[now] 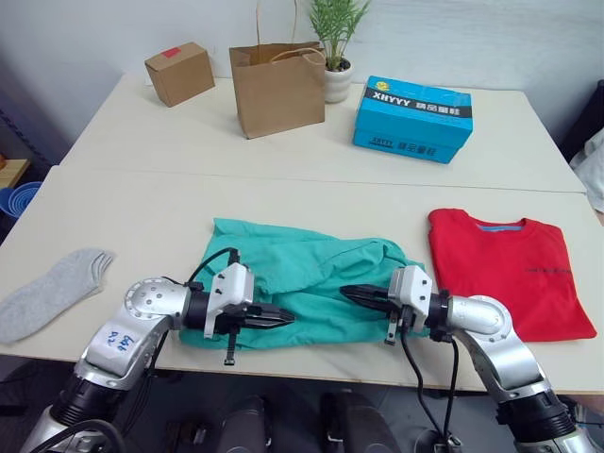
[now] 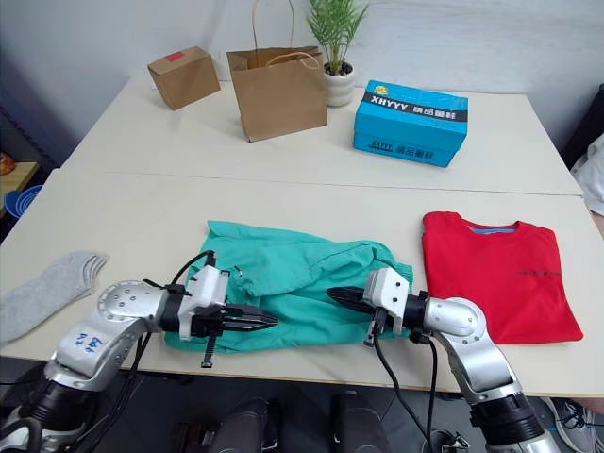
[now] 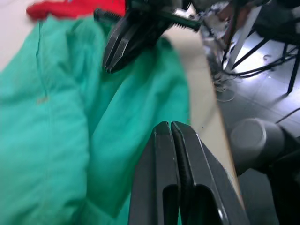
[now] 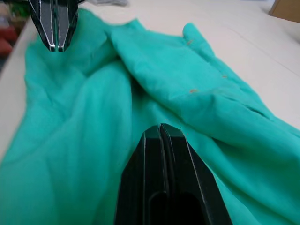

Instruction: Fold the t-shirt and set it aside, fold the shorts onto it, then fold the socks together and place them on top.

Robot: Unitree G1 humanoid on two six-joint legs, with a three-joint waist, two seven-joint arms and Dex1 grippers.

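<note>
1. Shirt [image 1: 510,269]: folded into a flat rectangle, lying on the bench [image 1: 142,217] just right of the shorts, not touching them as far as can be told. Looks set aside, so first step judged done.
2. Shorts [image 1: 302,278]: spread rumpled at the front middle of the bench, near its front edge, with loose folds and ridges across the cloth (no drawstring clearly made out). Not yet folded, not yet on the shirt.
3. Sock [image 1: 52,288]: grey, lying flat well left of the shorts, near the bench's left edge. Layered edges at its toe end suggest a pair stacked, though hard to be sure. Untouched by either arm.
4. Left gripper [image 1: 278,318]: over the front left part of the shorts, pointing toward the other arm. Fingers pressed together with nothing between them, seen plainly in the left wrist view.
5. Right gripper [image 1: 354,293]: over the front right part of the shorts, pointing back at the left one, the two well apart with green cloth between. Fingers likewise closed and empty.
6. Stage, as a judgement: second step in hand, barely begun. Left to do: fold the shorts, carry them onto the shirt, then gather the socks and put them on top.
7. Behind the shorts, far across the bench: paper bag [image 1: 278,90], blue box [image 1: 412,119], small carton [image 1: 179,73], potted plant [image 1: 337,47].
</note>
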